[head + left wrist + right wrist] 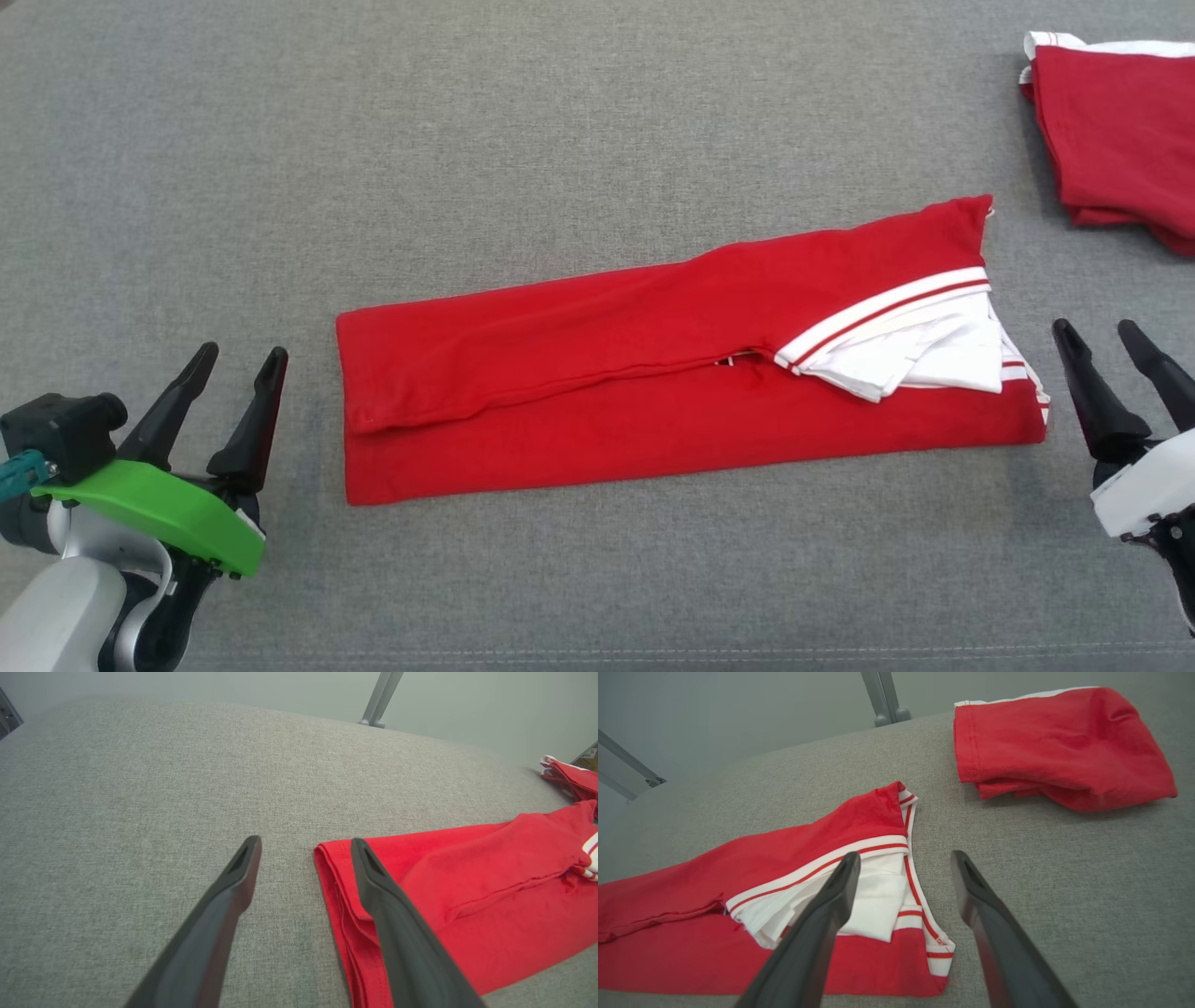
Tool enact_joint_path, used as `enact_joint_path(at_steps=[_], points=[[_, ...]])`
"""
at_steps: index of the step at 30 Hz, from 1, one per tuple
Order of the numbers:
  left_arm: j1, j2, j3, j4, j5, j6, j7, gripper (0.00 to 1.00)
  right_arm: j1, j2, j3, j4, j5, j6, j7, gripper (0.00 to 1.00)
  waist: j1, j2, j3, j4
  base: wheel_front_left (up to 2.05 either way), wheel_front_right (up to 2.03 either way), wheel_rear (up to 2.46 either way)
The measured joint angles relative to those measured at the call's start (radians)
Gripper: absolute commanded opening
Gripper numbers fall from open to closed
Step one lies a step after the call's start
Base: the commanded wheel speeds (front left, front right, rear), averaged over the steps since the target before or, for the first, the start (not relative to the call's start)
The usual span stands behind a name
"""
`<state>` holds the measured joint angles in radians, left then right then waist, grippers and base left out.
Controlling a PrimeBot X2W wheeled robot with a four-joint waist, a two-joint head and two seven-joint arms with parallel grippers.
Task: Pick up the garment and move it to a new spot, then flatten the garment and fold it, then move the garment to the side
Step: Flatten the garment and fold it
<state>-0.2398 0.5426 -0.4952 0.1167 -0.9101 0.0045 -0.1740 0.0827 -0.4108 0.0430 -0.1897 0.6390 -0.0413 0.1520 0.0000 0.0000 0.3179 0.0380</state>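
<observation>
The garment [653,373] is a red shirt with a white, red-striped collar, folded into a long band across the grey surface. Its collar end [878,896] lies to the right, its plain folded end [420,891] to the left. My left gripper [238,359] stands open just off the band's left end, touching nothing. In the left wrist view the band's left corner shows beyond and between that gripper's fingertips. My right gripper [1102,334] stands open just past the collar end, and in the right wrist view this gripper [906,856] is empty.
A second red garment [1120,140], folded, lies at the far right back corner [1059,746]. The grey fabric surface [467,140] stretches wide behind and to the left. Metal frame legs [885,700] stand beyond its far edge.
</observation>
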Motion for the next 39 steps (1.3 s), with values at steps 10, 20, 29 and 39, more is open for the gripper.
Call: enact_joint_path(at_steps=[10, 20, 29, 39], points=[[0.004, -0.026, 0.048, -0.107, 0.073, 0.085, -0.066, 1.0, -0.094, 0.0, -0.041, 0.17, 0.081, -0.024, 0.094, 1.0, 0.0, 0.0, 0.007, 0.08, 0.0, 0.0, 0.0], [0.058, -0.079, 0.115, -0.139, 0.123, 0.103, -0.075, 1.0, -0.117, 0.004, -0.058, 0.314, 0.111, -0.04, 0.127, 1.0, 0.0, 0.0, 0.019, 0.173, 0.0, 0.0, 0.0], [0.13, -0.11, 0.188, -0.146, 0.124, 0.112, -0.075, 1.0, -0.181, 0.03, -0.05, 0.382, 0.178, -0.018, 0.162, 0.6, 0.0, 0.0, 0.006, 0.225, 0.0, 0.0, 0.0], [0.184, -0.137, 0.266, -0.184, 0.152, 0.115, -0.075, 1.0, -0.214, 0.04, -0.067, 0.413, 0.272, 0.023, 0.23, 0.0, 0.0, 0.0, -0.013, 0.189, 0.0, 0.0, 0.0]])
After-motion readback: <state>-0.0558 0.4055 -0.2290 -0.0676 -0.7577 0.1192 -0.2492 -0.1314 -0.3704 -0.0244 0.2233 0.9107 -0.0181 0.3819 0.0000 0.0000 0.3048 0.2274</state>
